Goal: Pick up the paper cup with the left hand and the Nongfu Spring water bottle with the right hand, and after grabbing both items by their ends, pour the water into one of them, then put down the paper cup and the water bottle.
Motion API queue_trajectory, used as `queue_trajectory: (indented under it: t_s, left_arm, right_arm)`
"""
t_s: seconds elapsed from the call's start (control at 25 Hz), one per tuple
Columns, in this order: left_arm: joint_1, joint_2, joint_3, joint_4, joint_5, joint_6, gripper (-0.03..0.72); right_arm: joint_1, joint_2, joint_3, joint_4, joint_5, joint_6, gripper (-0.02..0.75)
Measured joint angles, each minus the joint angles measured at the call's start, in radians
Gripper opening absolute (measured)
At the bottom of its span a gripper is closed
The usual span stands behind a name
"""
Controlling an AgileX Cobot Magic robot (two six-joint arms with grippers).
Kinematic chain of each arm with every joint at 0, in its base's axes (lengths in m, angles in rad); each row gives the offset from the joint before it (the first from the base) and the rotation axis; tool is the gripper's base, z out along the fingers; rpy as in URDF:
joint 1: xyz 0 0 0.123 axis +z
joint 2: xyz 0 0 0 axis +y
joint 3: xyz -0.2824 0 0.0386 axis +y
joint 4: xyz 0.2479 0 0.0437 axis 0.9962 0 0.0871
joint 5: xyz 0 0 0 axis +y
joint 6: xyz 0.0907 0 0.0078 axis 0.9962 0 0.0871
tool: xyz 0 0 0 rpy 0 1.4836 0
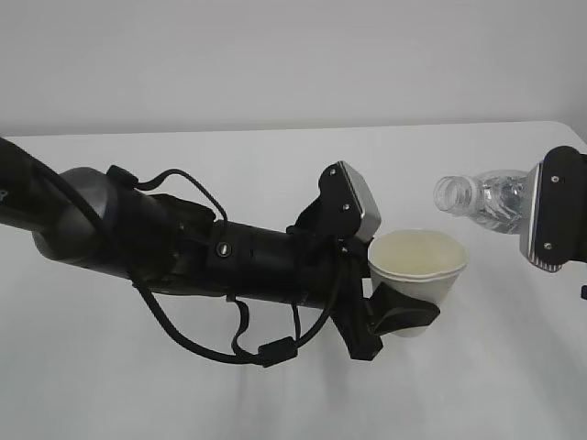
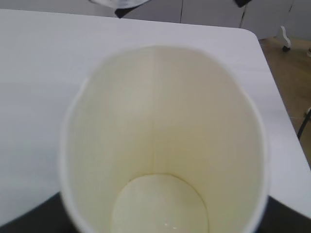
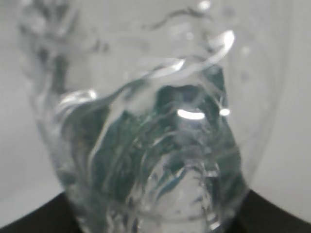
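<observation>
We see the paper cup [image 1: 419,275] lifted mid-scene, clasped low by the left hand [image 1: 390,316]. Right of it, the Nongfu Spring water bottle [image 1: 481,198] lies tipped, mouth leftward, clamped by the right hand [image 1: 555,209] above the table [image 1: 275,156].
</observation>
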Motion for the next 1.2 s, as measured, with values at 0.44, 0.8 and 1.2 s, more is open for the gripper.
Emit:
queue_trajectory:
  t_s: [0.44,0.8,1.2]
  left_arm:
    - [-0.011,0.000,-0.002,0.000,0.006,0.000,0.417]
    - [-0.011,0.000,-0.002,0.000,0.008,0.000,0.417]
    - [-0.011,0.000,-0.002,0.000,0.008,0.000,0.417]
  right_arm:
    - [0.000,0.000,0.000,-0.053,-0.002,0.000,0.372]
    - [0.000,0.000,0.000,-0.086,-0.004,0.000,0.371]
    - [0.000,0.000,0.000,-0.129,-0.010,0.000,0.371]
